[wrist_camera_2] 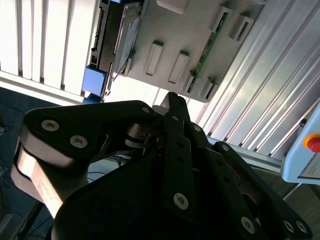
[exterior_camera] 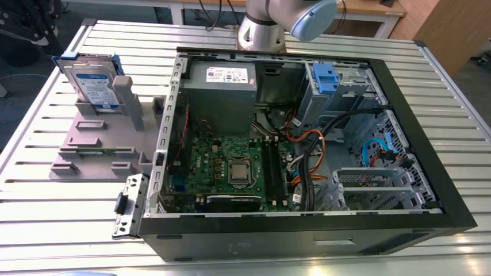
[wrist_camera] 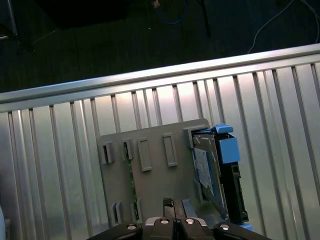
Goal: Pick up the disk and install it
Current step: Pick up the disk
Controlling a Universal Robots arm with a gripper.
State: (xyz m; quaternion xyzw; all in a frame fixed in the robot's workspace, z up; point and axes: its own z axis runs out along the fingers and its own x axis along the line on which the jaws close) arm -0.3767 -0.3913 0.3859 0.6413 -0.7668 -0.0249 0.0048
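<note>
Tool: closest to my wrist cameras, the tool (wrist_camera: 169,204) (wrist_camera_2: 172,100) has its fingertips clenched together with nothing between them, and it hangs well clear of everything below.
Disk: I find the disk (exterior_camera: 96,80) (wrist_camera: 205,170) (wrist_camera_2: 125,35) standing on edge in its blue frame, slotted into one end of a grey holder (exterior_camera: 100,144) (wrist_camera: 150,190) (wrist_camera_2: 195,30). Nothing is touching it.
Holder: it lies flat on the slatted metal worktop (exterior_camera: 46,190) (wrist_camera: 60,150), just beside the computer case (exterior_camera: 307,230) on the exterior view's left.
Computer case: it lies on its side with the panel off, so I can look straight onto the green motherboard (exterior_camera: 230,167), the grey power supply (exterior_camera: 222,92) and a bundle of cables.
Drive bay: a blue clip (exterior_camera: 326,77) sits in the far corner of the case, toward the exterior view's right.
Arm: the arm (exterior_camera: 268,23) rises from the worktop behind the case, and its grey-blue joint cap reaches the frame's upper edge.
</note>
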